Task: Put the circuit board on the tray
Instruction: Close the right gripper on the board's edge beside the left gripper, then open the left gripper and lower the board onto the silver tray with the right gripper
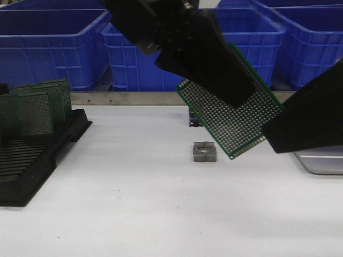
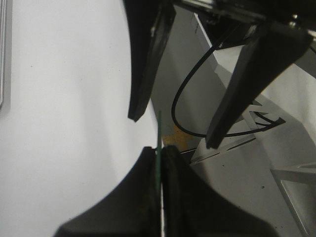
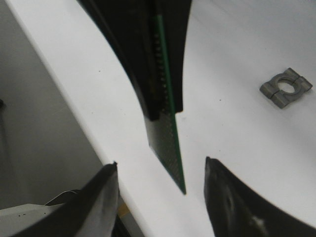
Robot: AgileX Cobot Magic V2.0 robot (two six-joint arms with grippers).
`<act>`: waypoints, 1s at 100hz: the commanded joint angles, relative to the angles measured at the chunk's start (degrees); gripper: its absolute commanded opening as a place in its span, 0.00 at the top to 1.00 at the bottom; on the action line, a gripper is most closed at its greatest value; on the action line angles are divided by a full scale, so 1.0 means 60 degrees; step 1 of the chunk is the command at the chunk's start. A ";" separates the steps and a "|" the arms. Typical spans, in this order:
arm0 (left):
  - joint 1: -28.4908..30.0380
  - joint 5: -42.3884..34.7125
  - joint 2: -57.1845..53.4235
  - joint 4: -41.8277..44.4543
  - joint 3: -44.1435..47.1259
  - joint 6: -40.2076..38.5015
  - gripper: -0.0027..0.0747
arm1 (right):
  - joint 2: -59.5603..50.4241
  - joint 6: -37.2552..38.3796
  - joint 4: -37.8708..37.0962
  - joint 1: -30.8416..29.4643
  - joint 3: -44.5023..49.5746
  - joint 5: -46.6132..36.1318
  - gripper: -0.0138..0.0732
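Leftward, black rack (image 1: 37, 160) with upright green boards (image 1: 37, 110); blue bins (image 1: 48, 45) behind.

Setting: electronics assembly or workshop bench.

A plain white surface (image 1: 134, 209) carries a black slotted rack (image 1: 37, 160) holding green perforated circuit boards (image 1: 37, 107) upright in its slots. Blue plastic storage bins (image 1: 48, 43) stand in a row along the back behind a metal rail (image 1: 128, 98). A small grey metal clamp block (image 1: 204, 152) lies loose, and a silver-grey tray (image 1: 321, 160) sits at the right edge.
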 commanded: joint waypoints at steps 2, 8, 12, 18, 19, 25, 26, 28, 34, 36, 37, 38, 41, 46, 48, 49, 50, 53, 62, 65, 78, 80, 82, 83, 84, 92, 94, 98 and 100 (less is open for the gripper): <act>-0.0051 0.0642 -0.0405 -0.0680 -0.0273 -0.0090 0.99 | 0.0317 -0.0191 0.0362 0.0003 -0.0567 -0.0501 0.36; -0.0051 0.0642 -0.0405 -0.0680 -0.0273 -0.0090 0.99 | 0.0537 -0.0191 0.0362 0.0003 -0.0735 -0.0545 0.36; -0.0051 0.0642 -0.0405 -0.0680 -0.0273 -0.0090 0.99 | 0.0735 -0.0191 0.0362 0.0003 -0.0823 -0.0534 0.36; -0.0051 0.0642 -0.0405 -0.0680 -0.0273 -0.0090 0.99 | 0.0953 -0.0191 0.0362 0.0003 -0.0946 -0.0459 0.36; -0.0051 0.0642 -0.0405 -0.0680 -0.0273 -0.0090 0.99 | 0.1007 -0.0191 0.0362 0.0003 -0.0976 -0.0414 0.36; -0.0051 0.0642 -0.0405 -0.0680 -0.0273 -0.0090 0.99 | 0.1194 -0.0191 0.0362 0.0003 -0.1101 -0.0188 0.41; -0.0051 0.0642 -0.0405 -0.0680 -0.0273 -0.0090 0.99 | 0.1209 -0.0191 0.0362 0.0003 -0.1119 -0.0117 0.43; -0.0051 0.0642 -0.0405 -0.0680 -0.0273 -0.0090 0.99 | 0.1264 -0.0191 0.0362 0.0003 -0.1168 -0.0021 0.45; -0.0051 0.0642 -0.0405 -0.0680 -0.0273 -0.0090 0.99 | 0.1370 -0.0191 0.0392 0.0003 -0.1285 0.0099 0.58; -0.0051 0.0642 -0.0405 -0.0680 -0.0273 -0.0090 0.99 | 0.1380 -0.0191 0.0414 0.0003 -0.1306 0.0154 0.65; -0.0051 0.0621 -0.0405 -0.0680 -0.0273 -0.0090 0.99 | 0.1380 -0.0191 0.0444 0.0003 -0.1319 0.0154 0.67; -0.0051 0.0619 -0.0405 -0.0680 -0.0273 -0.0090 0.99 | 0.1380 -0.0191 0.0444 0.0003 -0.1327 0.0154 0.68; -0.0051 0.0619 -0.0405 -0.0680 -0.0273 -0.0090 0.99 | 0.1380 -0.0191 0.0505 0.0003 -0.1327 0.0154 0.77; -0.0051 0.0574 -0.0405 -0.0680 -0.0273 -0.0090 0.99 | 0.1380 -0.0191 0.0620 0.0003 -0.1327 0.0142 0.86; -0.0051 0.0577 -0.0405 -0.0680 -0.0273 -0.0090 0.99 | 0.1380 -0.0191 0.0654 0.0003 -0.1327 0.0152 0.90; -0.0051 0.0577 -0.0405 -0.0680 -0.0273 -0.0090 0.99 | 0.1380 -0.0191 0.0656 0.0003 -0.1327 0.0152 0.92; -0.0051 0.0577 -0.0405 -0.0680 -0.0273 -0.0090 0.99 | 0.1380 -0.0191 0.0656 0.0003 -0.1327 0.0171 0.94; -0.0051 0.0577 -0.0405 -0.0680 -0.0273 -0.0090 0.98 | 0.1380 -0.0191 0.0665 0.0003 -0.1327 0.0196 0.98; -0.0051 0.0577 -0.0405 -0.0680 -0.0273 -0.0090 0.91 | 0.1380 -0.0191 0.0667 0.0003 -0.1327 0.0216 0.97; -0.0051 0.0577 -0.0405 -0.0680 -0.0273 -0.0090 0.86 | 0.1380 -0.0191 0.0674 0.0003 -0.1327 0.0216 0.97; -0.0051 0.0577 -0.0405 -0.0661 -0.0273 -0.0090 0.61 | 0.1380 -0.0180 0.0677 0.0003 -0.1327 0.0245 0.97; -0.0028 0.0577 -0.0405 -0.0640 -0.0273 -0.0090 0.57 | 0.1380 -0.0169 0.0688 0.0003 -0.1327 0.0258 0.97; -0.0008 0.0577 -0.0405 -0.0592 -0.0287 -0.0090 0.53 | 0.1380 -0.0121 0.0697 0.0003 -0.1327 0.0267 0.97; -0.0006 0.0570 -0.0405 -0.0549 -0.0294 -0.0090 0.51 | 0.1380 -0.0100 0.0717 0.0003 -0.1327 0.0267 0.97; 0.0021 0.0570 -0.0405 -0.0526 -0.0314 -0.0090 0.49 | 0.1380 -0.0056 0.0719 0.0003 -0.1327 0.0276 0.97; 0.0191 0.0554 -0.0405 -0.0159 -0.0524 -0.0090 0.40 | 0.1380 0.0256 0.0761 -0.0010 -0.1327 0.0277 0.97; 0.0256 0.0574 -0.0405 -0.0042 -0.0625 -0.0090 0.39 | 0.1380 0.0353 0.0761 -0.0035 -0.1327 0.0277 0.97; 0.0396 0.0626 -0.0405 0.0090 -0.0796 -0.0147 0.39 | 0.1380 0.0521 0.0761 -0.0139 -0.1327 0.0277 0.97; 0.0444 0.0626 -0.0405 0.0160 -0.0890 -0.0162 0.39 | 0.1380 0.0594 0.0751 -0.0227 -0.1327 0.0277 0.97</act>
